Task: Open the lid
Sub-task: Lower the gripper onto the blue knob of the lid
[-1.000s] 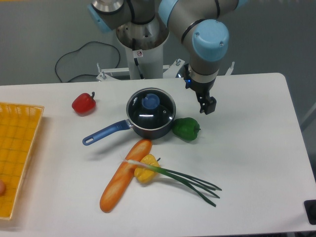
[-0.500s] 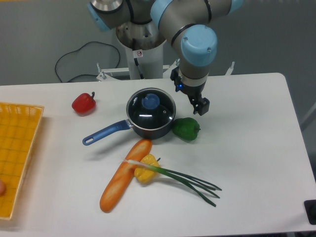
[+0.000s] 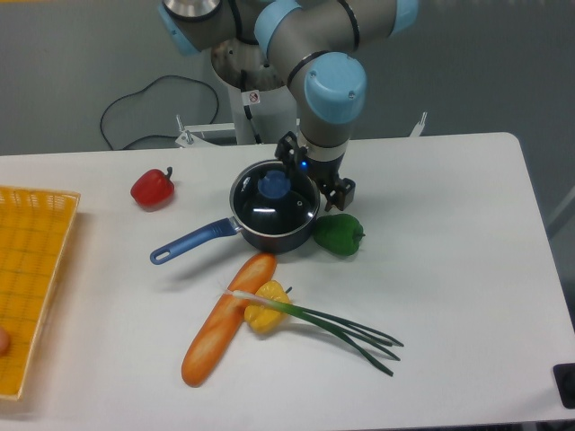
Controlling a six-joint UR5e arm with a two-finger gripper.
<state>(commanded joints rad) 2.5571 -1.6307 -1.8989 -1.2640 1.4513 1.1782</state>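
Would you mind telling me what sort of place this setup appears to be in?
Probably a robotics lab rather than a kitchen: a robot arm mounted at a plain white table, a loose cable behind it, and a pan among vegetables.

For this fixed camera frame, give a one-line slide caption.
End effector above the right rim of the round blue-knobbed glass lid, which sits on the dark saucepan.
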